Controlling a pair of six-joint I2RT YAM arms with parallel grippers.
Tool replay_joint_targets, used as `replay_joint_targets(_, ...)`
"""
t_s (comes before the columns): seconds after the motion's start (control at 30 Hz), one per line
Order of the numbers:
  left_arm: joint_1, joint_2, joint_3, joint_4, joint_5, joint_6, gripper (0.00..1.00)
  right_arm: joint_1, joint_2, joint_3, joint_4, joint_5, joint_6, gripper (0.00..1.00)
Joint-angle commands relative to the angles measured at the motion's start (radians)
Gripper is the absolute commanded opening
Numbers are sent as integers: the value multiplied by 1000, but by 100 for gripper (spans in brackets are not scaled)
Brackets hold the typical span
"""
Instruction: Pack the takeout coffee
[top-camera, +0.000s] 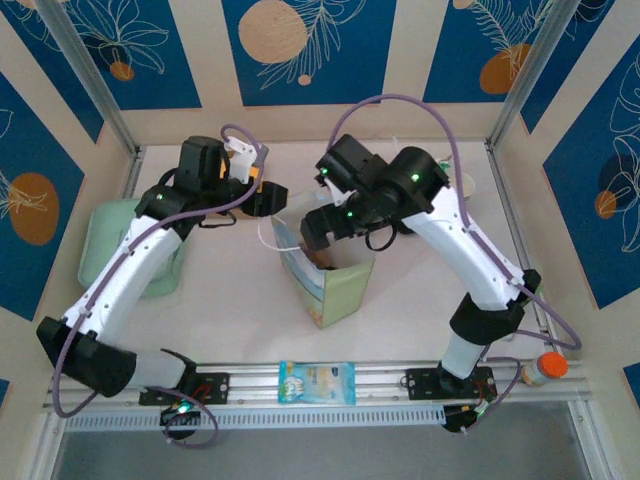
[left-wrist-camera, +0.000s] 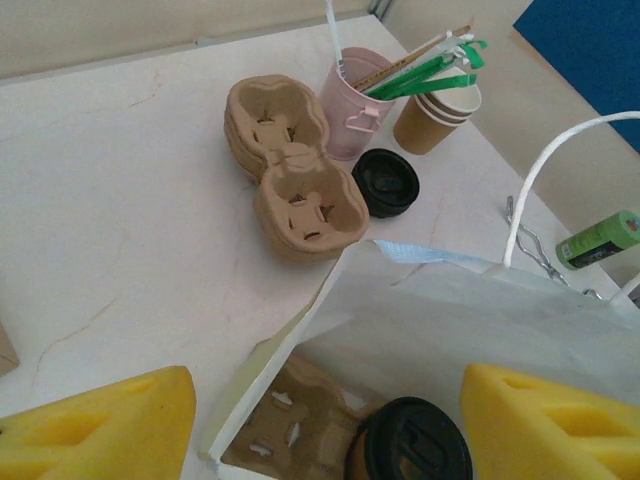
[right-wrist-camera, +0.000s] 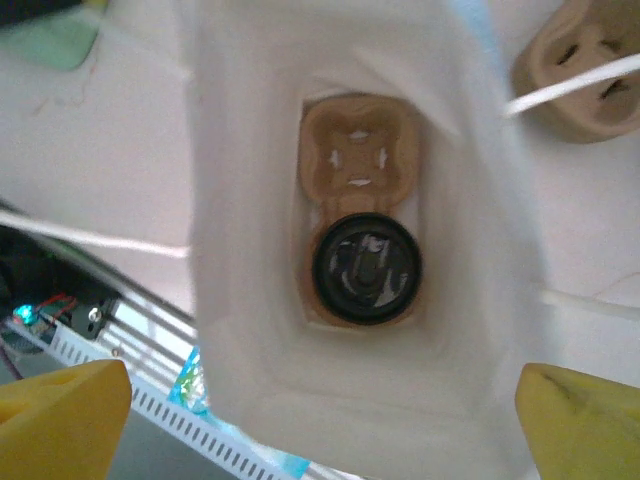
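One line matters here, the vertical one. The takeout coffee, a small brown kraft-paper cup with a round black plastic lid (right-wrist-camera: 366, 268), stands upright at the bottom of the tall white paper bag (right-wrist-camera: 240, 200). It is seated in one well of a tan moulded-pulp cup carrier (right-wrist-camera: 355, 150), whose other well is empty. The cup's long axis points straight up through the bag's open mouth.

The right pincer (right-wrist-camera: 320, 410) hangs over that mouth with its yellow foam pads spread wide and nothing between them. The lid lies directly below it, deep inside the bag walls. The left pincer (left-wrist-camera: 325, 420) is at the bag's rim, looking in at a slant. Its pads are also apart and holding nothing, and the cup sits lower and slightly to its right.

I judge the right arm to be the nearer and better aligned of the two. The coffee looks already packed, so the next move is probably a straight lift clear along that same axis. The thin white bag handles (right-wrist-camera: 570, 85) cross close to the mouth and could snag a pad.
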Motion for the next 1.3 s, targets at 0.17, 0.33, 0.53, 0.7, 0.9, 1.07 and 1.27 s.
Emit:
replay_joint_targets(0.17,17,-144,-140,176,31,-52,72,-114,-84,-94,19,42,21,99)
replay_joint_targets(0.33,20,-185,-180,170,-12,-57,72,-112,-182,-215,132,114,-15,99)
replay_joint_targets(0.53,28,-227,-214,138,-63,-55,73,-166,-245,-200,136,17,-21,99)
replay_joint_targets(0.7,29,-270,-256,154,-83,-77,73,-207,-270,-194,132,48,-50,99)
replay_joint_targets(0.9,35,-318,-274,169,-99,-105,73,-356,-316,-267,199,-11,-72,99)
replay_joint_targets(1.07,96,-339,-305,256,34,-258,76,-534,-329,-375,268,-91,-56,100)
replay_joint_targets(1.27,221,-337,-327,323,117,-384,77,-692,-302,-455,343,-143,-51,94)
